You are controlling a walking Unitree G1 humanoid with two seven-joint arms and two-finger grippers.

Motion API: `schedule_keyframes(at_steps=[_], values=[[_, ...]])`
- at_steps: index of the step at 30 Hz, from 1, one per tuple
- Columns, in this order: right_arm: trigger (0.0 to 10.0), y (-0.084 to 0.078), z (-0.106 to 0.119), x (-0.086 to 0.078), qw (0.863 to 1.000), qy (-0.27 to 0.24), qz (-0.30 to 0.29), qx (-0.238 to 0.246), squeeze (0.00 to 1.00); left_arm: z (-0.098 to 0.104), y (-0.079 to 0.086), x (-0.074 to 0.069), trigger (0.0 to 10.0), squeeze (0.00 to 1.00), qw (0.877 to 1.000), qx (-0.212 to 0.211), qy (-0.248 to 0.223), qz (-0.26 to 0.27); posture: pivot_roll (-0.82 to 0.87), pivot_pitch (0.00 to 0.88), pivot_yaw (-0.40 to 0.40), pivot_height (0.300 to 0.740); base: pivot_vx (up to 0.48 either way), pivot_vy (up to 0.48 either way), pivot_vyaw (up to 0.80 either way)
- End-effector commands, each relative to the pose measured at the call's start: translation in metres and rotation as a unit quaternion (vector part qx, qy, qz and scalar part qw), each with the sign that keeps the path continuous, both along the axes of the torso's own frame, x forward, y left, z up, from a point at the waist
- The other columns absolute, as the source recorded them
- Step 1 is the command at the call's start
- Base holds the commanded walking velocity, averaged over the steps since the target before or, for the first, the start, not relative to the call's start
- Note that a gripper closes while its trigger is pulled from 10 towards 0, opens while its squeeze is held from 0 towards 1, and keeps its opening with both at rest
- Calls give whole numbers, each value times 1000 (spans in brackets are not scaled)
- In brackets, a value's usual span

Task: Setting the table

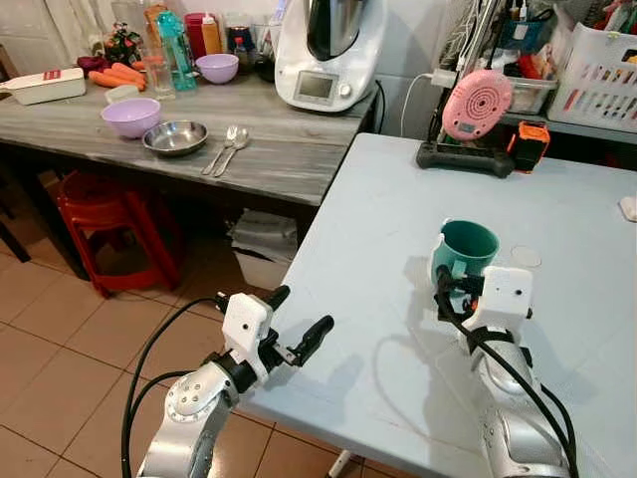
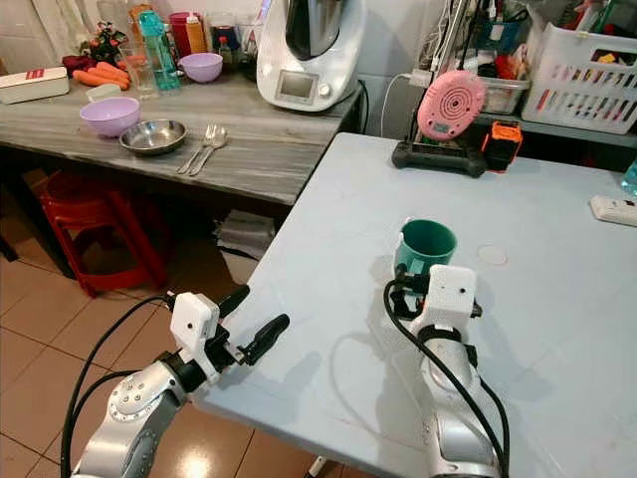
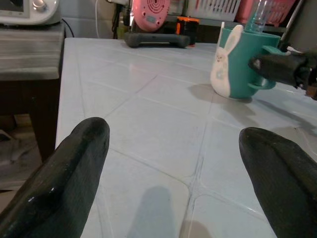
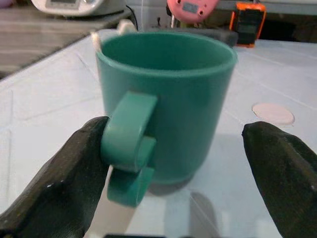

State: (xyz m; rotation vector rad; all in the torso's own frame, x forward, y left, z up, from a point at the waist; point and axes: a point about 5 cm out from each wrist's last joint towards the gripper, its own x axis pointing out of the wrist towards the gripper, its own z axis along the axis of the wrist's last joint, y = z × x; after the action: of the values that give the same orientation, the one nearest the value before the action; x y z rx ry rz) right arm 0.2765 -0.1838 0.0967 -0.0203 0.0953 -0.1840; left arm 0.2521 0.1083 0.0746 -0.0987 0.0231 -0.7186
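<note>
A teal plastic mug (image 1: 468, 249) with a curled handle and a white rabbit figure on its side stands upright on the pale blue tiled bench (image 1: 378, 229), near the middle of the surface. The right hand (image 4: 173, 163) is at the mug, its two black fingers spread wide with the mug between them; one finger (image 4: 74, 168) touches the handle, the other (image 4: 282, 168) stands apart from the mug's wall (so nothing is pinched). A small pale round disc (image 1: 526, 257) lies on the bench just beside the mug.

The left hand (image 1: 297, 324) hovers at the near left edge of the same bench, fingers spread and holding nothing, pointed across the tiles toward the mug.

At the far edge of the blue bench a pink round device (image 1: 476, 104) stands on a black base, with an orange and black box (image 1: 528, 144) next to it. To the left runs a grey wood-grain bench (image 1: 199, 139) carrying a lilac bowl (image 1: 130, 116), a shallow steel bowl (image 1: 175, 137), a steel spoon and fork (image 1: 227, 149) lying side by side, a second lilac bowl (image 1: 217, 68) farther back, some carrots (image 1: 119, 75) and a white kitchen machine (image 1: 328, 55). A red plastic stool (image 1: 109, 214) sits beneath it.
</note>
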Motion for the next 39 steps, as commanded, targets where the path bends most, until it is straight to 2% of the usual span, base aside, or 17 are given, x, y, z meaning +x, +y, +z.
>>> schedule_keyframes(at_steps=[1,5,6,7,8,9,16,21,39], values=[[10000,-5,4,-1,1000,-8,-8,-7,0,2,-1,0,10000,0,1000,5,-9,-7,-75,0,2,740,0,0,0],[10000,-3,2,0,1000,-5,-6,-7,0,2,-2,1,10000,0,1000,5,-9,-8,-81,0,10,740,0,0,0],[9098,0,3,2,1000,-8,0,-6,0,2,-2,1,10000,0,1000,5,-9,-7,-81,0,10,740,0,0,0],[5373,1,4,3,1000,-9,4,-6,0,3,-2,1,10000,0,1000,4,-9,-7,-81,0,10,740,0,0,0],[5373,2,4,4,1000,-10,6,-6,0,3,-2,1,10000,0,1000,4,-9,-7,-81,0,10,740,0,0,0],[0,4,5,5,1000,-13,8,-8,0,3,-2,1,10000,0,1000,4,-9,-6,-79,0,7,740,0,0,0],[0,10,7,7,999,-16,26,-13,0,3,-1,2,10000,0,1000,-4,-8,0,-73,0,-1,740,0,0,0],[0,12,7,8,999,-17,31,-14,0,2,-3,-1,10000,0,1000,-18,-1,-17,-71,0,-9,740,0,0,0],[0,10,6,7,999,-16,31,-16,0,3,-9,-5,10000,0,998,-34,5,-57,-83,0,-5,740,0,0,0]])
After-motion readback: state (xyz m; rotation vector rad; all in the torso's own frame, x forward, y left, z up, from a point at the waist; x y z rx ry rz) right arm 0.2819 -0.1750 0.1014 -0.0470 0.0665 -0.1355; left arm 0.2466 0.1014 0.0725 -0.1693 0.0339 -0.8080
